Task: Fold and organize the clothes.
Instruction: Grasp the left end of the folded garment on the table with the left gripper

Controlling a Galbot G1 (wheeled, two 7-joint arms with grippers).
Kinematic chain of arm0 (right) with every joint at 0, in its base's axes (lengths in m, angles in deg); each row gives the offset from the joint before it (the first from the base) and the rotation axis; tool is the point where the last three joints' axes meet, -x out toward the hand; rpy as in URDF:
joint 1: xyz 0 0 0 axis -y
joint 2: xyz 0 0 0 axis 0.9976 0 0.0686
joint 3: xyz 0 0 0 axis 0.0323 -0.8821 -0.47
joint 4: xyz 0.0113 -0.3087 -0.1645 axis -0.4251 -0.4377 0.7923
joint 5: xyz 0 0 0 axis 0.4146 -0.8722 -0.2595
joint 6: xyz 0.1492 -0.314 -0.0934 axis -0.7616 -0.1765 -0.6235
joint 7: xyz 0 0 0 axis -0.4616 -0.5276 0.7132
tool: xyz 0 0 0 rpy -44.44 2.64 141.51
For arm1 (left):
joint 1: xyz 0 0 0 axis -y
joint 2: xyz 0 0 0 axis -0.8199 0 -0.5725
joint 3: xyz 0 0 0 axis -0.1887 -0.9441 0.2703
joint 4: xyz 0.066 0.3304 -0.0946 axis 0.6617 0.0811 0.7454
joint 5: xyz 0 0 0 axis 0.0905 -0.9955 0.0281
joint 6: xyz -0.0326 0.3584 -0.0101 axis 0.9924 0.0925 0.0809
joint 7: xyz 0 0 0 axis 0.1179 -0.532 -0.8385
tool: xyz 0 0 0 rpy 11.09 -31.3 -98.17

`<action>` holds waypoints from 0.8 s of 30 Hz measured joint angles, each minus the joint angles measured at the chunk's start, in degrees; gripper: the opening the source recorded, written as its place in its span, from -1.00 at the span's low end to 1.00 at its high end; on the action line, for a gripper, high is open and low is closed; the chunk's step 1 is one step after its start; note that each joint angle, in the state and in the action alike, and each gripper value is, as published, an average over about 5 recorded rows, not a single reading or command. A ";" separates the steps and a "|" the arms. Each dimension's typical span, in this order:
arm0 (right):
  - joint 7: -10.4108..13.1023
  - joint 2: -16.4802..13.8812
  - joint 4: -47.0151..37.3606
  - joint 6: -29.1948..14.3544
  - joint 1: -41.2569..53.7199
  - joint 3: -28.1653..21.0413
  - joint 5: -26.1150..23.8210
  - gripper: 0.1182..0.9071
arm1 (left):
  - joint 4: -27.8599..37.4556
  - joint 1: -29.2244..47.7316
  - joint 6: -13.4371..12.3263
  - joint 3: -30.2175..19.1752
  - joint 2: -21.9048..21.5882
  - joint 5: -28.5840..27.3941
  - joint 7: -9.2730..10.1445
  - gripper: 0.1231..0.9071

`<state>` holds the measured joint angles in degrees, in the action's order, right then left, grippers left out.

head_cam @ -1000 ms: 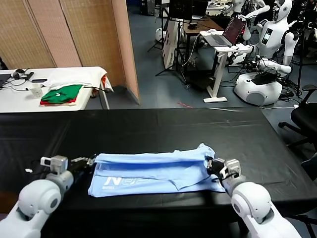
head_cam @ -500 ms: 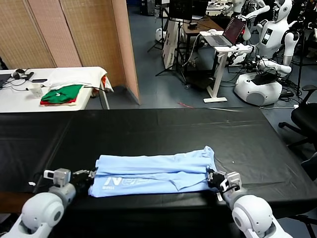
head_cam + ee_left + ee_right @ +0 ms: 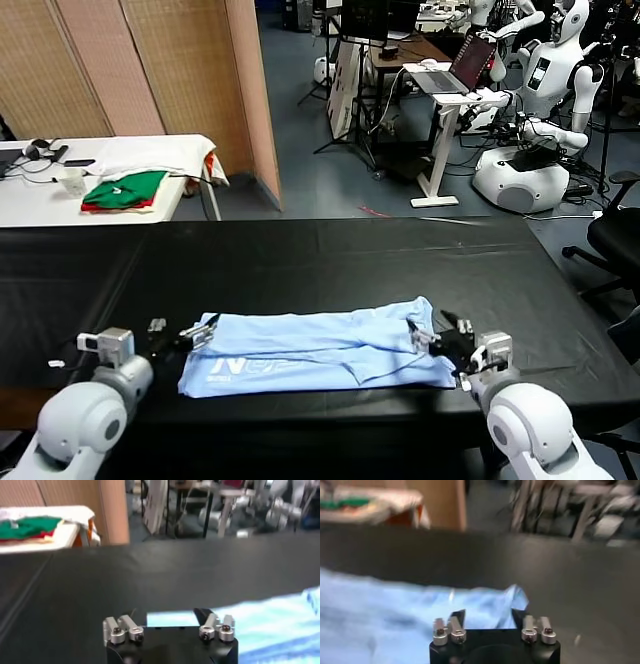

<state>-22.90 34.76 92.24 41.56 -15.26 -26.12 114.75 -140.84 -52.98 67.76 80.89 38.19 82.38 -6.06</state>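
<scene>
Both sets of jaws stand wide apart and hold nothing. Low in the head view, the left gripper sits at the left end of the pale blue T-shirt, and the right gripper sits at its right end; each has one finger over the cloth's edge.

The T-shirt lies folded into a long flat band across the lower middle of the frame, on the black table, with white lettering near its lower left corner. Its near edge runs close to the table's front edge. Broad bare black surface stretches behind the shirt toward the top of the table and out to both sides.

At the upper left, a white side table carries folded green-and-red garments.

A second ago both grippers were pinched shut on the shirt's ends, and the cloth lay slightly higher in the frame with its right end bunched up; now it is released and flatter.
</scene>
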 joint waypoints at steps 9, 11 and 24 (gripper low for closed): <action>0.75 1.62 -6.61 0.82 5.60 -2.93 -0.14 0.98 | 5.82 3.85 0.10 -2.47 1.79 -1.20 -0.05 1.00; 0.63 1.86 -7.70 0.79 6.39 -3.21 -0.35 0.92 | 6.92 4.16 -0.16 -2.66 1.96 -2.17 -0.38 1.00; -0.30 3.21 -13.47 -0.85 9.28 -4.55 -2.69 -0.26 | 11.36 5.21 -0.82 -3.34 2.45 -3.00 -1.82 0.32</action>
<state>-23.20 37.96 78.77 40.70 -5.98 -30.67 112.06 -129.49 -47.77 66.95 77.55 40.65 79.38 -7.88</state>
